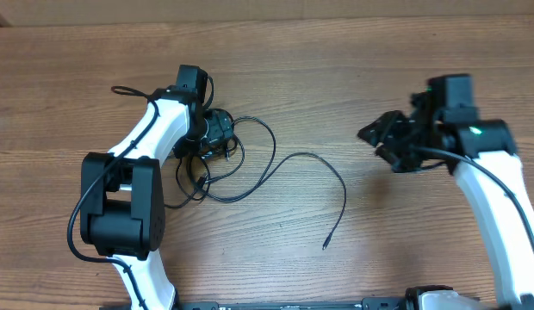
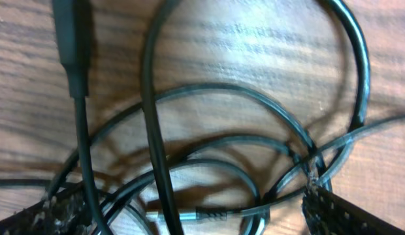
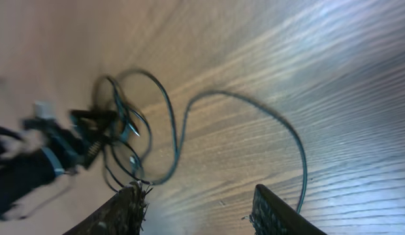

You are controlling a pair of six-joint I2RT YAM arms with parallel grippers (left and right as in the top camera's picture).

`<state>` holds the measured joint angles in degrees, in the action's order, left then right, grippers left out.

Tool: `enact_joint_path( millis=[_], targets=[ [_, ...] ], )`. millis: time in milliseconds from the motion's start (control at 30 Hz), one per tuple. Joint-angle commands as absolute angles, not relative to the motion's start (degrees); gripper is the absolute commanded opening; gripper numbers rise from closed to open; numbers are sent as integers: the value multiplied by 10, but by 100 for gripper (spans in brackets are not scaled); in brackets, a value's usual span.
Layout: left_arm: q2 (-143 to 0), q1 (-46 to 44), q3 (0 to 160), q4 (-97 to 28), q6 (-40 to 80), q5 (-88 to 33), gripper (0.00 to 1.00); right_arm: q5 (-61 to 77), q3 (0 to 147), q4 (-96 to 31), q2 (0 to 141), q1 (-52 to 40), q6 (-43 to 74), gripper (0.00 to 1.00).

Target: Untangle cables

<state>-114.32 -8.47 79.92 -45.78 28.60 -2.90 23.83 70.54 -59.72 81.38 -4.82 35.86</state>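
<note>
Overhead: item one, the cables [image 1: 207, 176], a loose black bunch on the left half of the tabletop [image 1: 267, 52], with one long strand [image 1: 340, 181] trailing toward the middle and ending closer to the near edge. My left gripper [image 1: 217, 129] sits directly over the bunch, I judge so as to draw one cord out of the knot. My right gripper [image 1: 389, 142] hangs over bare wood on the right half, well apart from every cord, probably on its way to take the long strand. Left wrist: fingers [image 2: 349, 215] spread wide at the lower corners of the view, pinching nothing. Several crossing loops lie between and beyond them, with a small plug [image 2: 209, 214] between the tips. Right wrist: fingers [image 3: 127, 209] stand apart with only wood between them. The bunch lies well ahead, and the long strand curves back toward this gripper without reaching it.
</note>
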Motion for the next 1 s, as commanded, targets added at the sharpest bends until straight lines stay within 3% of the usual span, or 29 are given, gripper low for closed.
enact_joint_path(
  millis=[0, 233, 367, 533, 733, 967],
  targets=[
    [-1130, -82, 842, -480, 216, -50, 89, 245, 708, -588, 859, -81, 366, 52],
    [-1131, -82, 849, -485, 184, -49, 76, 245, 708, -547, 947, -155, 510, 51],
    [-1131, -82, 849, -481, 184, -49, 63, 245, 708, -503, 982, -205, 593, 33],
    [-1131, -83, 849, -479, 184, -50, 67, 244, 708, -422, 1027, -275, 654, 18],
    [-1131, -83, 849, -479, 184, -49, 73, 204, 708, -386, 1068, -349, 767, 37],
    [-1131, -83, 849, -479, 184, -50, 75, 136, 708, -380, 1075, -407, 860, 36]
  ],
)
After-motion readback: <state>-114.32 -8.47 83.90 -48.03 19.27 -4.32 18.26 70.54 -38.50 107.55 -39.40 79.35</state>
